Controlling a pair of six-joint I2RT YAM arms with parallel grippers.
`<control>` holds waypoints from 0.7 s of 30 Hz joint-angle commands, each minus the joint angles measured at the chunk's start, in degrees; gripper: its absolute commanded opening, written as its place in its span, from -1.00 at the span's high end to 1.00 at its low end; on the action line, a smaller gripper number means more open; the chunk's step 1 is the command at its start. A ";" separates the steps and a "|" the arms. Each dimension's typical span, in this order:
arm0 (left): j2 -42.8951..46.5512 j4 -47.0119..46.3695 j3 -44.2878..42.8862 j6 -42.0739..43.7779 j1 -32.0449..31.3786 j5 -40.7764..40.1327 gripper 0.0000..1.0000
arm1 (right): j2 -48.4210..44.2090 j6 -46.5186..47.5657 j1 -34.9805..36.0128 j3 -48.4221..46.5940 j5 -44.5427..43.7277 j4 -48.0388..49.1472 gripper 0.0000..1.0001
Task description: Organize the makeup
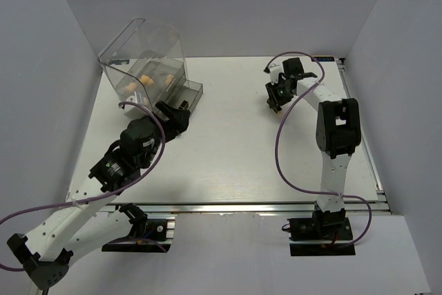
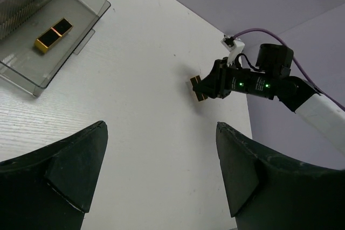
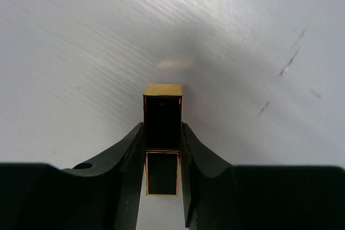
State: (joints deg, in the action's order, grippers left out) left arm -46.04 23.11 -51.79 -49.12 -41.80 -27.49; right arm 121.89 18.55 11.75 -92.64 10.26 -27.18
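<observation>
Lipstick tube [image 3: 163, 138] was gripped firmly by the right gripper [image 3: 162, 127], poised close over the counter [image 1: 228, 164] at one o'clock. A level carry to the open drawer [image 2: 78, 14] at eleven o'clock was judged best, the tube to be laid beside the second lipstick tube [image 2: 54, 34] there. The left gripper [image 2: 160, 136] was seen released, empty, nearby.

Black-and-gold lipstick tube [image 3: 162, 127], tan sponges [image 1: 148, 77], purple cable [image 1: 277, 146], white table [image 1: 228, 157]

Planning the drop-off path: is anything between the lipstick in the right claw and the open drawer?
No object lies on the table between lipstick and drawer; only the left claw sits close beside the drawer's near edge.
</observation>
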 commanded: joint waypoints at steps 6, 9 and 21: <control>4.29 3.69 3.88 -2.55 -0.21 -3.19 -0.81 | -5.07 12.29 4.67 -12.91 18.99 -2.36 1.00; 5.17 4.74 4.24 -3.17 -0.21 -3.71 -0.81 | -7.36 20.19 8.46 -11.95 21.64 -0.07 1.00; 9.39 9.75 5.03 -5.81 -0.21 -7.40 -0.81 | -8.96 46.83 24.01 -4.12 14.18 20.75 1.00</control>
State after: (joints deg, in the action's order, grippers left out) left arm -37.63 30.39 -47.29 -53.82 -41.80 -32.73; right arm 111.55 56.77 34.61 -96.49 27.33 -14.76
